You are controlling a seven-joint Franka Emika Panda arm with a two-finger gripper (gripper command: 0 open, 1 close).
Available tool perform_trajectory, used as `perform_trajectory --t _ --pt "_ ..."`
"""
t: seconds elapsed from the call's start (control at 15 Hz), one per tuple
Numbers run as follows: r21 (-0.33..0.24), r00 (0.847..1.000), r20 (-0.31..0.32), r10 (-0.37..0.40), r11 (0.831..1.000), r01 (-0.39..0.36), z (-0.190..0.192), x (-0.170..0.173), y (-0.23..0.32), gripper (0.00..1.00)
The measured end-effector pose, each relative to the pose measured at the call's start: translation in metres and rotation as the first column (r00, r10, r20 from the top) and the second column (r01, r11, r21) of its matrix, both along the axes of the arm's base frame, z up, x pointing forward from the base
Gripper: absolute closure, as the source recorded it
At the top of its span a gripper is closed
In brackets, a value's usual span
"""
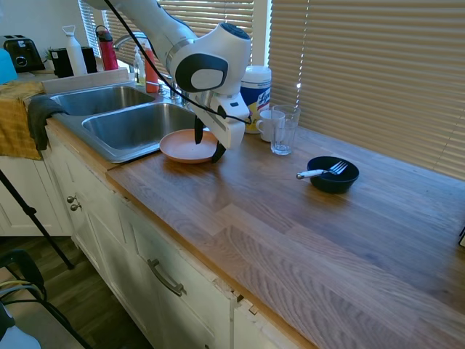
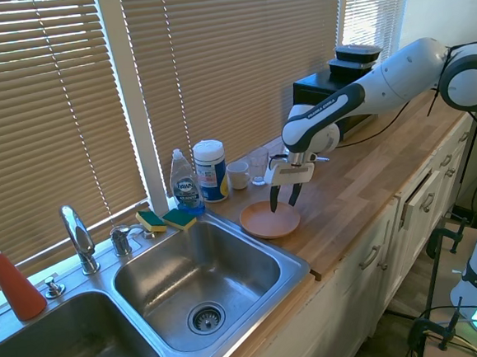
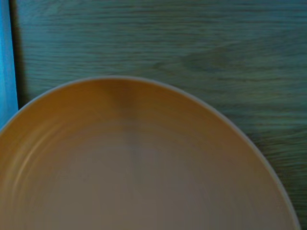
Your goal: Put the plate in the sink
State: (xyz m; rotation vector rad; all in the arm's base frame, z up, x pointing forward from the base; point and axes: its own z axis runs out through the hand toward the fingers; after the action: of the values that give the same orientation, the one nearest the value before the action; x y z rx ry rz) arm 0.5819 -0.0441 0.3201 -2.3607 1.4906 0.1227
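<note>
Plate (image 3: pixel 144 167): on counter, touching sink (image 2: pixel 295 261) rim, at 3 o'clock from the near basin.
Gripper (image 2: pixel 284 198): spread, fingers hovering well above plate, empty.
Handling: probably light, stiff, slick, breakable; pinch the raised rim.

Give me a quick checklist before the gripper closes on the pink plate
1. Gripper open: ok, fingers apart.
2. Fingers straddle the plate rim: cannot tell; the fingers hover well above the plate.
3. Plate flat on the counter beside the sink: ok.
4. Plate empty: ok, nothing on it in the wrist view.
5. Near basin free to receive it: ok, only the drain shows.
6. Glass and mug stand apart from the plate: ok.
</note>
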Motion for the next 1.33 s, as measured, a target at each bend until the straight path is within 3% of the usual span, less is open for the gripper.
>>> perform_trajectory --t 1.33 --pt "0.068 0.999 0.03 0.038 0.997 -0.04 -0.019 0.003 -0.022 1.0"
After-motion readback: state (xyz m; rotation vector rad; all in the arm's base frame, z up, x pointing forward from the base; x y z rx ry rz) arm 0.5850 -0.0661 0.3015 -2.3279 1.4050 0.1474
